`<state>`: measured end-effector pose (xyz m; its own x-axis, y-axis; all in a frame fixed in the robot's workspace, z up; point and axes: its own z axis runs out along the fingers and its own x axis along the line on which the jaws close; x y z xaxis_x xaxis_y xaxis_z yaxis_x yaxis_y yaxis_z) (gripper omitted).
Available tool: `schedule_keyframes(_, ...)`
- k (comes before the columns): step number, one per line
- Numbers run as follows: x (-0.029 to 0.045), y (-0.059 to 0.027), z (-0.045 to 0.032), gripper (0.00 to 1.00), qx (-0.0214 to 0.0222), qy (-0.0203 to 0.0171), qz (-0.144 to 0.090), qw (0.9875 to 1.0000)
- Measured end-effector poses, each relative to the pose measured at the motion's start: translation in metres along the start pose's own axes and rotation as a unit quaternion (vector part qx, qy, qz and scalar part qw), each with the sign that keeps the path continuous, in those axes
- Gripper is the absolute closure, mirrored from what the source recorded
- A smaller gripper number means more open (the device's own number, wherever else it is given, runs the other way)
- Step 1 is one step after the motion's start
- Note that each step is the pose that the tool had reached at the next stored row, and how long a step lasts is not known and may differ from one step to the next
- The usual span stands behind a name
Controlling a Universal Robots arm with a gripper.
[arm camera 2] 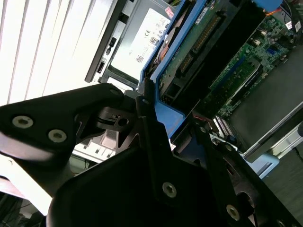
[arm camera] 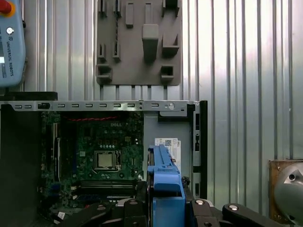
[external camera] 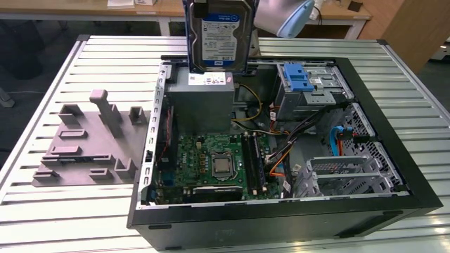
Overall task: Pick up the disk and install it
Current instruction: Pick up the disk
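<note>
The disk [external camera: 219, 34] hangs upright above the back of the open computer case [external camera: 393, 158]. It is a silver-grey drive with a white-and-blue label, set in a blue plastic carrier. In the second wrist view my gripper [arm camera 2: 171, 113] is shut on the disk [arm camera 2: 189, 52], its black fingers [arm camera 2: 144, 109] pressing on the blue carrier's end. In the first wrist view the carrier's blue edge [arm camera: 165, 184] stands between the gripper's black parts [arm camera: 165, 210], over the grey box with a white sticker [arm camera: 166, 144].
Inside the case are a green motherboard [external camera: 211, 158], a grey power supply box [external camera: 204, 100], a drive cage with a blue latch [external camera: 304, 79] and loose cables [external camera: 281, 137]. A grey fixture plate [external camera: 91, 145] lies on the slatted table [external camera: 70, 211] at the exterior view's left.
</note>
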<state>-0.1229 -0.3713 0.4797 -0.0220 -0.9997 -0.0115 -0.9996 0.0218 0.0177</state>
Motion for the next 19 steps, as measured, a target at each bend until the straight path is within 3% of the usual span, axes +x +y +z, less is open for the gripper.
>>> schedule_keyframes(7, 0.0163, -0.0009, -0.0001, 0.64, 0.0000, 0.0000, 0.001, 1.0000)
schedule_keyframes(19, 0.0200, -0.0246, -0.0006, 0.64, -0.0001, 0.0000, 0.001, 1.0000)
